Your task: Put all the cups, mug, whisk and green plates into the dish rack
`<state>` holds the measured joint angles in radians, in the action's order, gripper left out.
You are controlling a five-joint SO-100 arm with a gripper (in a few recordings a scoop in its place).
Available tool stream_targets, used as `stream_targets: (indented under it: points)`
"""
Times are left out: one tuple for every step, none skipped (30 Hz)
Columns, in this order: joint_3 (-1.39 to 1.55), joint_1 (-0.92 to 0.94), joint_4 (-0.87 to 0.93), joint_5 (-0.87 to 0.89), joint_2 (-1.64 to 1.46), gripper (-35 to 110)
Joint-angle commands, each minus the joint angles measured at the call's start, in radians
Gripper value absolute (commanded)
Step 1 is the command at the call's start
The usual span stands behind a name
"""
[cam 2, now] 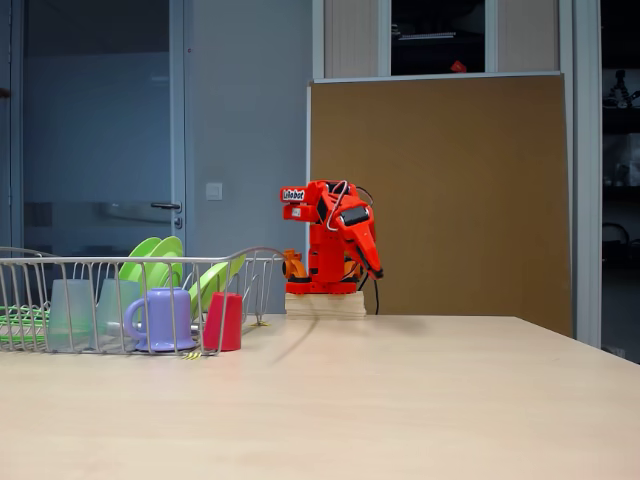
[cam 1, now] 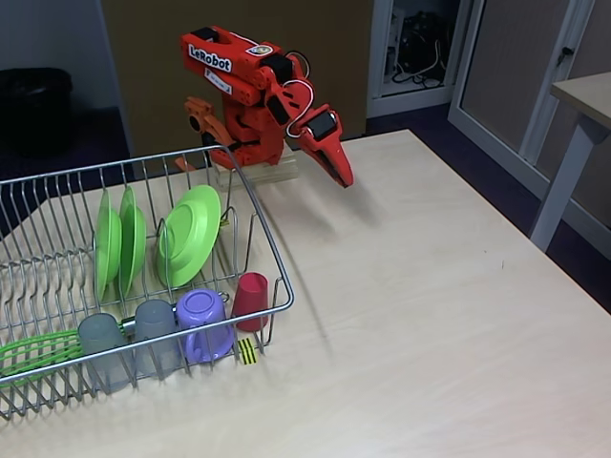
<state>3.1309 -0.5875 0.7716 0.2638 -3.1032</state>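
The silver wire dish rack (cam 1: 259, 216) (cam 2: 90, 262) stands on the left of the table. In it, three green plates (cam 1: 108, 244) (cam 1: 132, 239) (cam 1: 189, 235) stand on edge between the prongs. Along its front row sit two frosted grey cups (cam 1: 103, 349) (cam 1: 155, 334), the purple mug (cam 1: 203, 324) (cam 2: 160, 318) and the red cup (cam 1: 251, 301) (cam 2: 222, 322) at the corner. The green whisk (cam 1: 38, 349) lies at the rack's front left. My gripper (cam 1: 344, 177) (cam 2: 378, 270) hangs folded by the arm's base behind the rack, shut and holding nothing.
The orange arm base (cam 1: 250, 143) sits on a wooden block at the table's far edge. A yellow-and-black tag (cam 1: 247, 351) marks the rack's front. Bare tabletop (cam 1: 430, 305) spreads to the right. Another table's leg (cam 1: 563, 181) stands far right.
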Motion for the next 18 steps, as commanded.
stream_targets:
  points:
    - [0.011, -0.028, 0.127, -0.242, -0.057, 0]
    - [0.011, -0.034, 0.17, -0.288, -0.072, 0]
    - [0.011, -0.04, 0.213, -0.336, -0.091, 1]
    - [0.011, -0.051, 0.253, -0.383, -0.109, 2]
    - [0.011, -0.06, 0.305, -0.434, -0.138, 4]
    - [0.011, -0.067, 0.345, -0.449, -0.163, 6]
    - [0.011, -0.072, 0.368, -0.462, -0.187, 5]
    - [0.011, -0.072, 0.394, -0.465, -0.215, 3]
    - [0.011, -0.067, 0.42, -0.463, -0.238, 2]
    - [0.011, -0.063, 0.434, -0.462, -0.25, 0]
    - [0.011, -0.067, 0.454, -0.463, -0.252, 0]
    - [0.011, -0.071, 0.456, -0.463, -0.255, 0]
    - [0.011, -0.072, 0.456, -0.465, -0.255, 0]
    - [0.011, -0.077, 0.457, -0.466, -0.256, 0]
    - [0.011, -0.081, 0.457, -0.466, -0.258, 0]
    - [0.011, -0.083, 0.459, -0.466, -0.259, 0]
    - [0.011, -0.087, 0.462, -0.463, -0.264, 0]
    - [0.011, -0.097, 0.465, -0.463, -0.27, 0]
